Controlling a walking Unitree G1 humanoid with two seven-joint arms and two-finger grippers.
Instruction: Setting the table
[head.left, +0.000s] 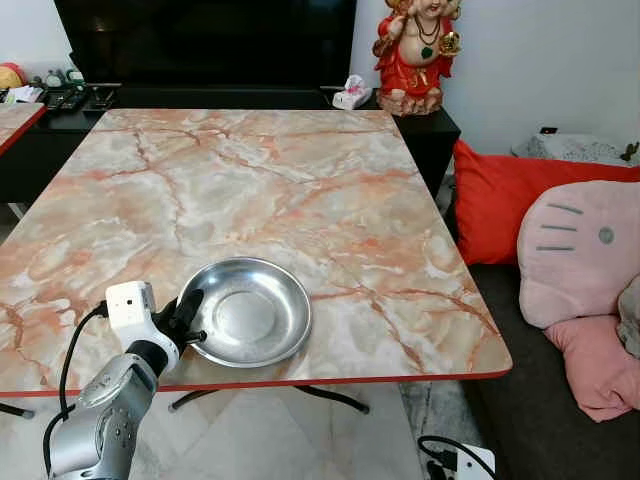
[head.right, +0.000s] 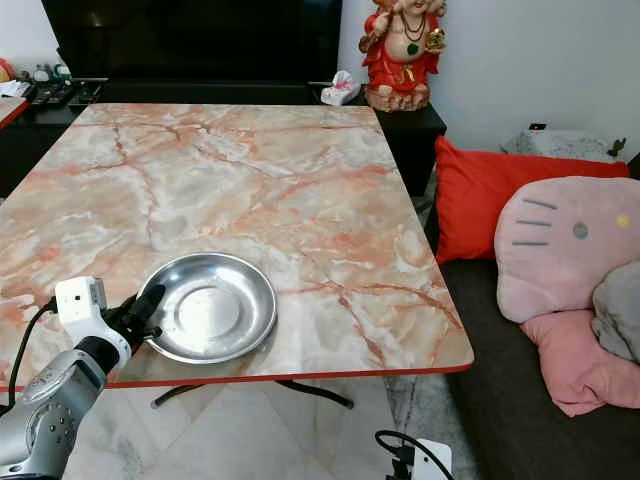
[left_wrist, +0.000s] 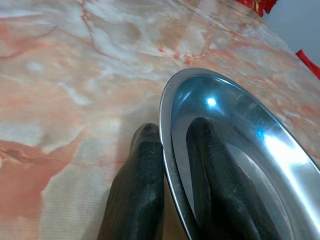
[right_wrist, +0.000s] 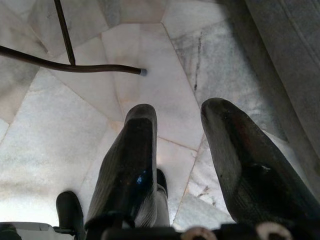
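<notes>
A shallow steel plate (head.left: 250, 312) lies on the marble-patterned table (head.left: 260, 170) near its front edge, left of centre. My left gripper (head.left: 190, 320) reaches it from the front left and is shut on the plate's near-left rim. In the left wrist view one black finger (left_wrist: 142, 175) lies outside the rim of the plate (left_wrist: 240, 145) and the other inside the bowl. My right gripper (right_wrist: 180, 107) hangs below over the pale tiled floor, open with nothing between its fingers.
A red cushion (head.left: 500, 195) and pink cushions (head.left: 580, 250) lie on a sofa close to the table's right side. A red statue (head.left: 415, 50) stands on a black cabinet beyond the far right corner. Dark table legs (right_wrist: 70, 67) cross the floor.
</notes>
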